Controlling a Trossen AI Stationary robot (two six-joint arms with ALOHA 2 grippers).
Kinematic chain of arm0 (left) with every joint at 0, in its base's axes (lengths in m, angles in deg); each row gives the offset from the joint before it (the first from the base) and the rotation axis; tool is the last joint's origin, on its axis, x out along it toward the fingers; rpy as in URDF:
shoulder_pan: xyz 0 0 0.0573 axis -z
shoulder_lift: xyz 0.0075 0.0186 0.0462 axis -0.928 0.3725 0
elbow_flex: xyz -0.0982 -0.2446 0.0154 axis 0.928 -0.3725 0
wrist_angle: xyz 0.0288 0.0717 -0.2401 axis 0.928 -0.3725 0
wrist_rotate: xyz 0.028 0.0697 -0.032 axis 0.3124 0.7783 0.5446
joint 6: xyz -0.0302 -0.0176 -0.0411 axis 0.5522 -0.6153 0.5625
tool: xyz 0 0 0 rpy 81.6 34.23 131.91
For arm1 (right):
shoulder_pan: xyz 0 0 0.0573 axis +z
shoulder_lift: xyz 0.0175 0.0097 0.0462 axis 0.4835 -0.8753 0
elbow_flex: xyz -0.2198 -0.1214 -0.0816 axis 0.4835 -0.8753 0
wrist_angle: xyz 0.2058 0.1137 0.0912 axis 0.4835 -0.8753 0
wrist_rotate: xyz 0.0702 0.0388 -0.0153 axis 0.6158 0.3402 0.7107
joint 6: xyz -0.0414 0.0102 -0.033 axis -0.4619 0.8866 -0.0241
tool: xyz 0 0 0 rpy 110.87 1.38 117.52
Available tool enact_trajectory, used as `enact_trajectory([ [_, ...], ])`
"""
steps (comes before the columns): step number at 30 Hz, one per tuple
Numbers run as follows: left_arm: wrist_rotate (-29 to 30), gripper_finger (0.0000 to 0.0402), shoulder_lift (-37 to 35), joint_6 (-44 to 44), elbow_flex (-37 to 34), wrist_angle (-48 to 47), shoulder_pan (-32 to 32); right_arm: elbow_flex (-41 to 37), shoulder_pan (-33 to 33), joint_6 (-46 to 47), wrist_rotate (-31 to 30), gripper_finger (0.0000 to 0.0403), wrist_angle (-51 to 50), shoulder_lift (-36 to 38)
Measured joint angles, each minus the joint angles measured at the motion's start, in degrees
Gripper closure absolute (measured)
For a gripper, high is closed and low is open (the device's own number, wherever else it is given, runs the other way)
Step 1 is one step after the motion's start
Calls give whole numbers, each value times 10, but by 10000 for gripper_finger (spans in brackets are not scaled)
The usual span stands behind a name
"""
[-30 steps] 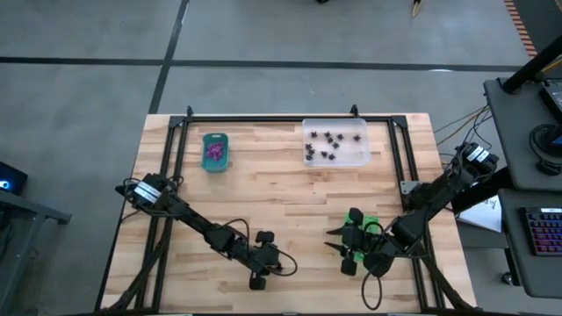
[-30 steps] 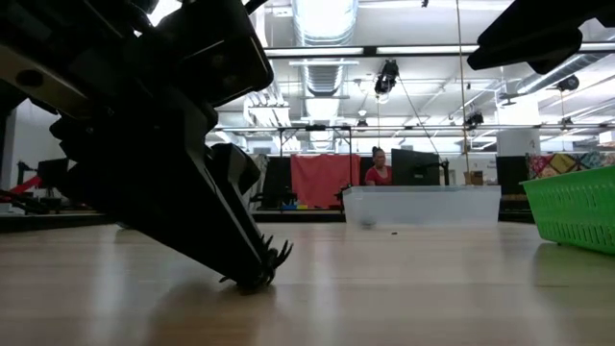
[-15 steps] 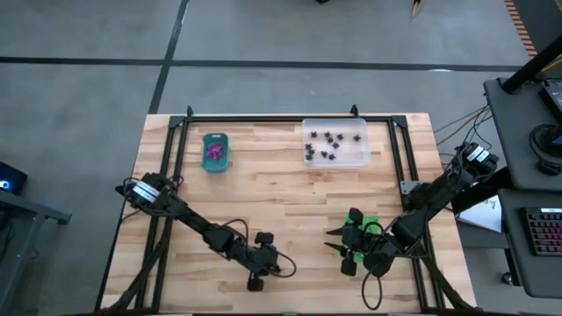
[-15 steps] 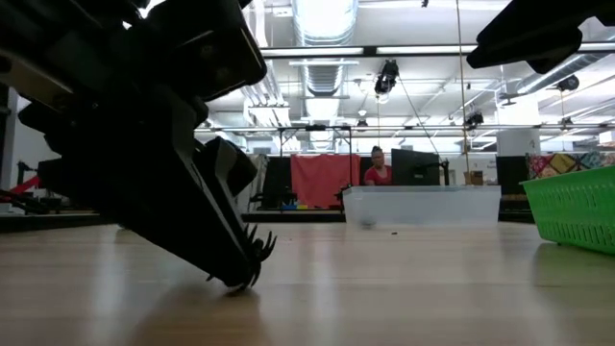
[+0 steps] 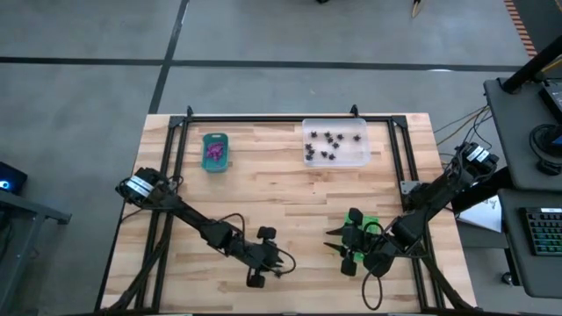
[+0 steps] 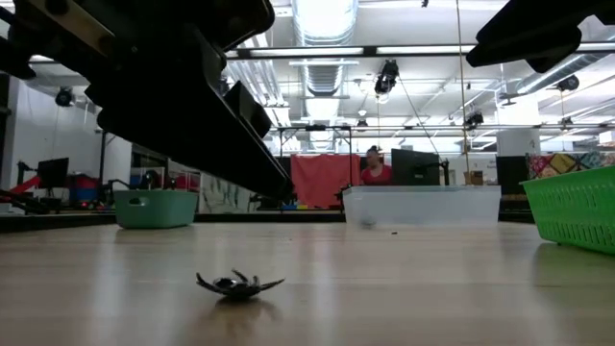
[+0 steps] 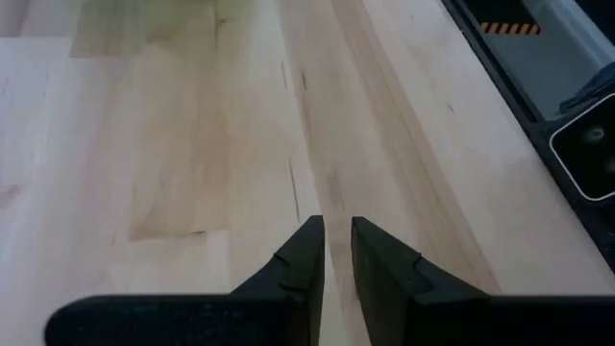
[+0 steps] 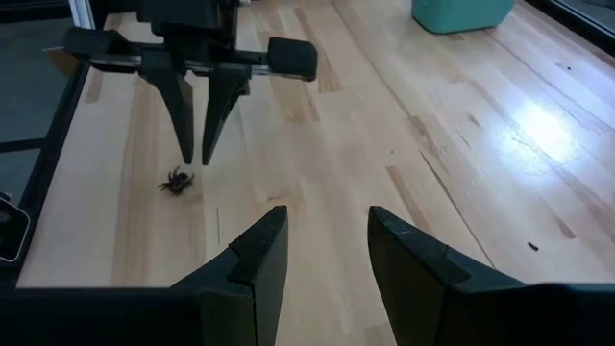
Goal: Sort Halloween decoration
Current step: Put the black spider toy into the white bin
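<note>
The black spider trinket [image 8: 177, 182] lay loose on the table at about six o'clock, seemingly light, springy-legged and best pinched at its body, beneath the left claw [image 8: 194, 154], nearly closed and empty, while the right claw [image 8: 322, 252] waited open over the green basket [image 5: 370, 221].

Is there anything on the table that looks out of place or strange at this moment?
Yes. One black spider lies loose on the bare wood near the table's front edge, in no tray. The left gripper hangs just above it, its fingers nearly together with nothing between them, so the grasp seems to have missed. The right gripper waits open by the green tray.
</note>
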State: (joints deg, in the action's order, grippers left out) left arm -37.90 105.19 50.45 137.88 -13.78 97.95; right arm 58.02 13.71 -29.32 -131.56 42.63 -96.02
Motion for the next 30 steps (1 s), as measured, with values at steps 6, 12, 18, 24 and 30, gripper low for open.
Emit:
enact_trajectory([
  [6, 0, 365, 0, 0, 0, -5, 0, 0, 0, 0, 0, 266, 0, 0],
  [12, -52, 365, -3, 2, 0, -4, 4, 0, 0, -25, 0, 266, 41, -9],
  [18, -62, 365, -2, -1, 0, -7, 18, 0, -1, -102, 1, 266, 147, -56],
  [24, -37, 365, -2, -2, 0, -7, 33, 0, -8, -157, 6, 266, 253, -108],
  [30, -1, 365, -2, -2, -5, -6, 43, 32, -27, -176, 49, 266, 278, -151],
])
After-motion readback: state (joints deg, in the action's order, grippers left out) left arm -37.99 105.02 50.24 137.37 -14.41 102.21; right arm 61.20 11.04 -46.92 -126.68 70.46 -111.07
